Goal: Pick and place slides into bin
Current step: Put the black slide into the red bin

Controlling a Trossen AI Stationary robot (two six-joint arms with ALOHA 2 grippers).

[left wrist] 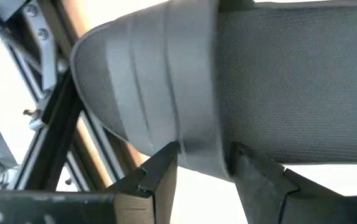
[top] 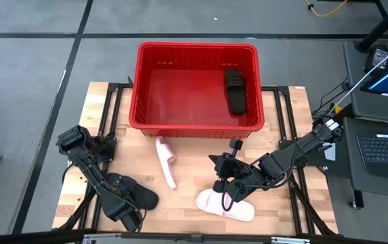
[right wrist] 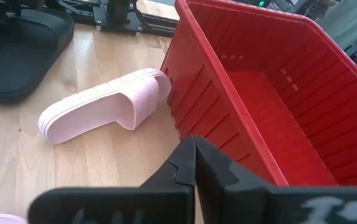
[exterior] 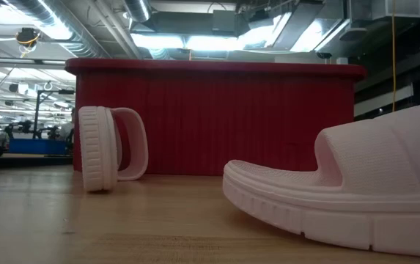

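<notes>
One black slide (top: 235, 91) lies inside the red bin (top: 197, 126), by its right wall. A second black slide (top: 137, 194) rests sole down on the table at the near left. My left gripper (top: 131, 214) is open over it and points down, with the slide's strap (left wrist: 147, 81) between its fingers. A pink slide (top: 166, 161) stands on its side edge before the bin. Another pink slide (top: 225, 204) lies flat near the front. My right gripper (top: 223, 177) hangs shut above that one. My left gripper (left wrist: 204, 152) comes from above with one finger (left wrist: 159, 177) on each side of the strap's edge (left wrist: 197, 140). The black slide lies on the table. I cannot tell whether the fingers touch the strap.
Black frame rails (top: 112, 102) run along the table's left and right sides. The wooden top between the pink slides and the bin's near wall (right wrist: 190, 93) is bare. A desk with a laptop (top: 386, 146) stands beyond the table's right edge.
</notes>
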